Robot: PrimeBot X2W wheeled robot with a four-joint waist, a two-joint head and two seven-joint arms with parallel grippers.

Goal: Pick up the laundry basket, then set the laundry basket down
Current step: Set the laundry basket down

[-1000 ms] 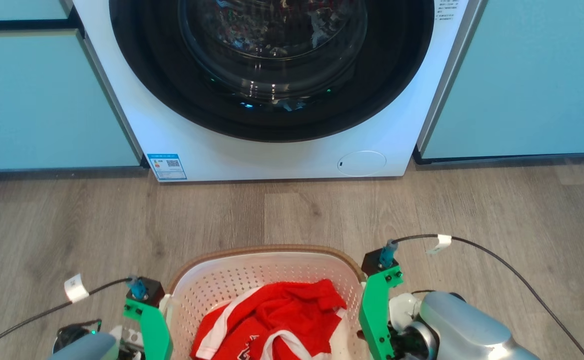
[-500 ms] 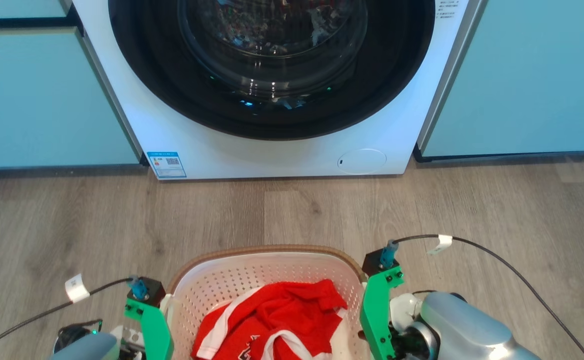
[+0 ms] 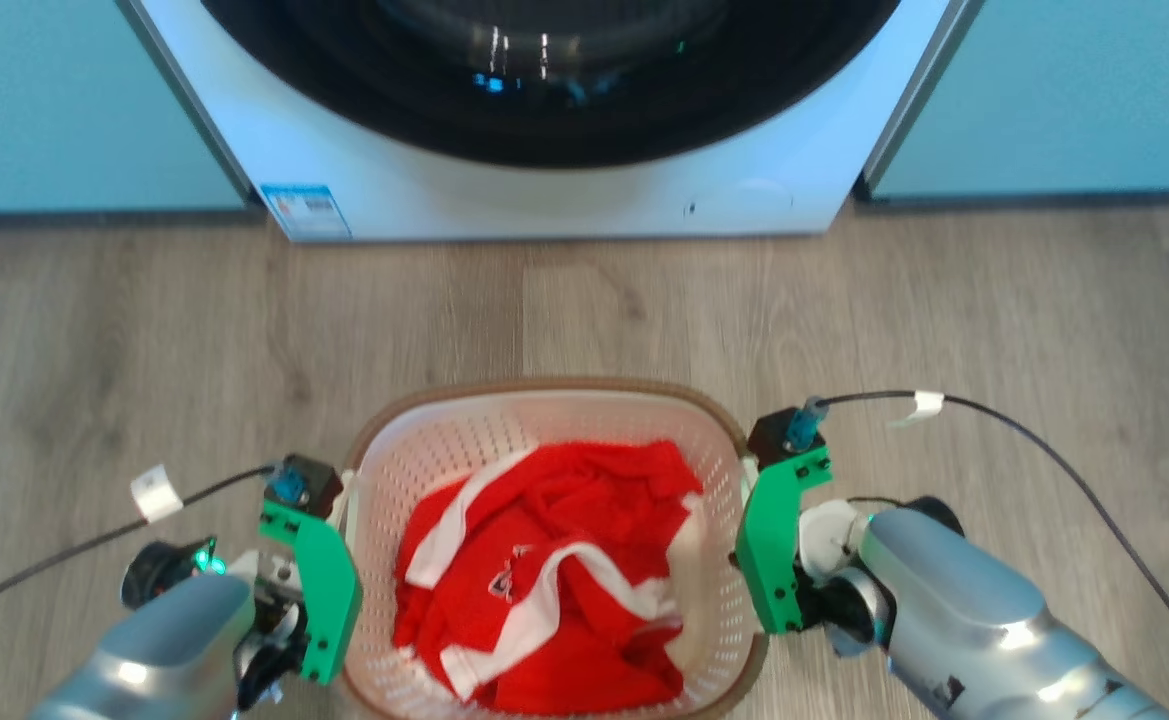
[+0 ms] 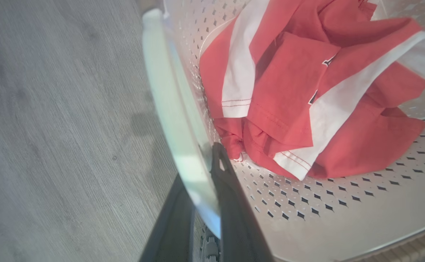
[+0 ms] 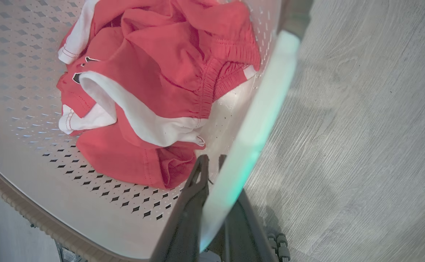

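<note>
Head view: the basket point(image 3: 544, 386) sits squarely between the left end effector point(image 3: 332, 600) and the right end effector point(image 3: 759, 575), equally near both.
Left wrist view: fingers point(image 4: 230, 203) are clamped on the left handle point(image 4: 172, 109), with the basket body to their right.
Right wrist view: clamped on the right handle point(image 5: 259, 120), with the body to the left. Whether it is off the floor point(image 5: 361, 145) is unclear.

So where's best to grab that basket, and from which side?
Its white side handles, one tool from each side. The basket is wide and rounded, while each handle is a thin strip, easy to pinch. The left tool pinches the left handle, the right tool the right handle.
</note>
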